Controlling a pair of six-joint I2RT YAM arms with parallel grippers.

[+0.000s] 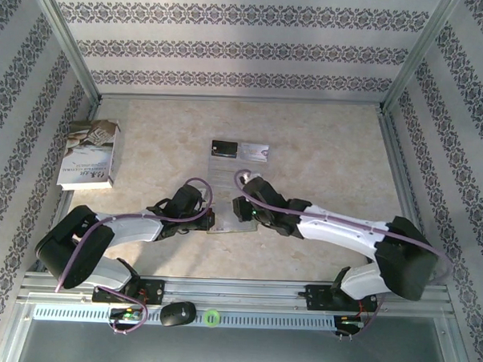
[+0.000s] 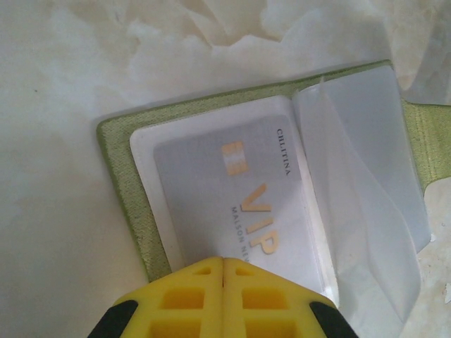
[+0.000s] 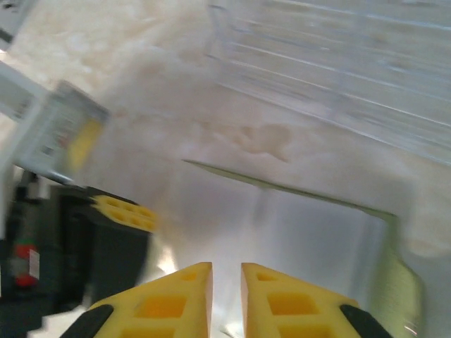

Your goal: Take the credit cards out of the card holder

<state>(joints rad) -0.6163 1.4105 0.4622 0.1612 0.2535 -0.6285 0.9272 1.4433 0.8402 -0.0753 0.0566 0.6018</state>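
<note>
The card holder (image 2: 123, 176) lies open on the table, yellow-green at its edge. A silvery-white credit card (image 2: 232, 190) with gold "VIP" print sits in its left clear pocket. My left gripper (image 2: 223, 262) is shut, its tips pressed down on the near edge of that card. A loose clear pocket leaf (image 2: 366, 183) lies to the right. My right gripper (image 3: 226, 271) hovers open by a narrow gap over the holder's shiny leaf (image 3: 282, 232). From above, the holder (image 1: 223, 225) lies between both grippers. A black card (image 1: 224, 151) and a silvery card (image 1: 253, 152) sit in a clear plastic rack beyond.
The clear plastic rack stands beyond the holder, with the two cards in its far end. A white-grey book (image 1: 90, 154) rests at the far left. Metal frame posts and patterned walls close in the table on three sides.
</note>
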